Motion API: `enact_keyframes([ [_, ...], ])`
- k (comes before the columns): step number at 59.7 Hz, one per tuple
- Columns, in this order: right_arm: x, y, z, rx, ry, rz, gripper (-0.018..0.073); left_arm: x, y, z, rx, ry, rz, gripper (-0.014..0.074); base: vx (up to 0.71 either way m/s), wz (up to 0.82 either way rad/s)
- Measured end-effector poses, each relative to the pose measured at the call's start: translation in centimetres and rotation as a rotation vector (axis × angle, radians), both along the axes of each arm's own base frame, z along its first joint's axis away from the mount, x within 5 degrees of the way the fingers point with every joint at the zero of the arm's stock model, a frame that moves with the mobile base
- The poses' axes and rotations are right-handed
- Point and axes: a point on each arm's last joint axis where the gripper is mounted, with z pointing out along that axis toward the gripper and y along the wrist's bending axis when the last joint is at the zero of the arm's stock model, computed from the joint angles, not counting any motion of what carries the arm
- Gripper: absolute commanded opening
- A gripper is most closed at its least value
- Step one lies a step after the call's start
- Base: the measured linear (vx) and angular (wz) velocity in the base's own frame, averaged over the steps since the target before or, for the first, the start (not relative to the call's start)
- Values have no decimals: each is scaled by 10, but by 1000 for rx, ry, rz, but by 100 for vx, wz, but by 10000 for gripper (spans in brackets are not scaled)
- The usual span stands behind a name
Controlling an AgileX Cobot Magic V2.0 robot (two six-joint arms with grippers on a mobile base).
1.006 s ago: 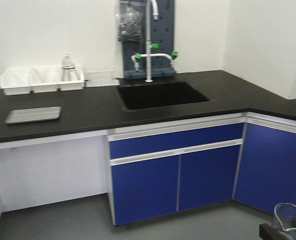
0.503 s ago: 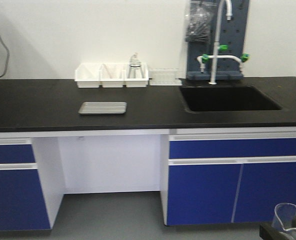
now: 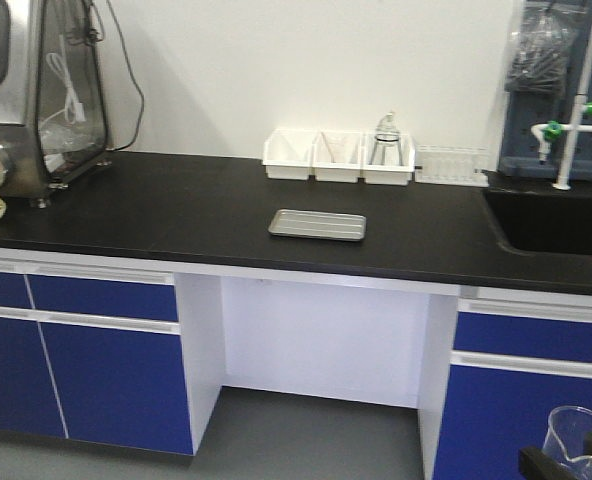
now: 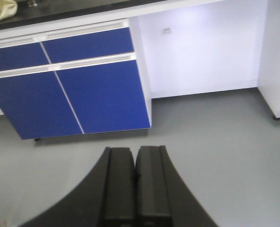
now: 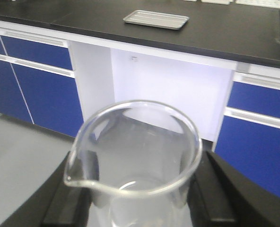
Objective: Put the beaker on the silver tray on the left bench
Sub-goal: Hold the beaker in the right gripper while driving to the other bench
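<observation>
The clear glass beaker (image 5: 135,156) stands upright and empty between the black fingers (image 5: 215,194) of my right gripper (image 5: 137,198), which is shut on it; its spout points to the lower left. In the front view the beaker (image 3: 579,440) shows at the bottom right corner, in front of the blue cabinet doors. The silver tray (image 3: 317,224) lies flat on the black top of the left bench (image 3: 176,210), over the white knee recess; it also shows at the top of the right wrist view as the silver tray (image 5: 156,19). My left gripper (image 4: 135,163) is shut with nothing in it, hanging above the grey floor.
White bins (image 3: 338,157) with a glass item stand at the wall behind the tray. A steel and glass cabinet (image 3: 41,95) stands at the bench's left end. The black sink (image 3: 556,220) and tap (image 3: 576,110) lie to the right. Blue cabinet doors (image 3: 106,370) flank the recess.
The whole view has swung left along the bench: the tray has moved from the left towards the middle, the sink has slid to the right edge, the steel cabinet has come into sight. The beaker stays held.
</observation>
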Motion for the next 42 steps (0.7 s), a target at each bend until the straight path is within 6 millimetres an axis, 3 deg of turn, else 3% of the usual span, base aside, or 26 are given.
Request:
enact_keyframes([
  [17, 0, 0, 0, 0, 0, 0, -11, 0, 0, 0, 0, 0, 0, 1, 21, 11],
  [42, 0, 0, 0, 0, 0, 0, -11, 0, 0, 0, 0, 0, 0, 1, 32, -15],
])
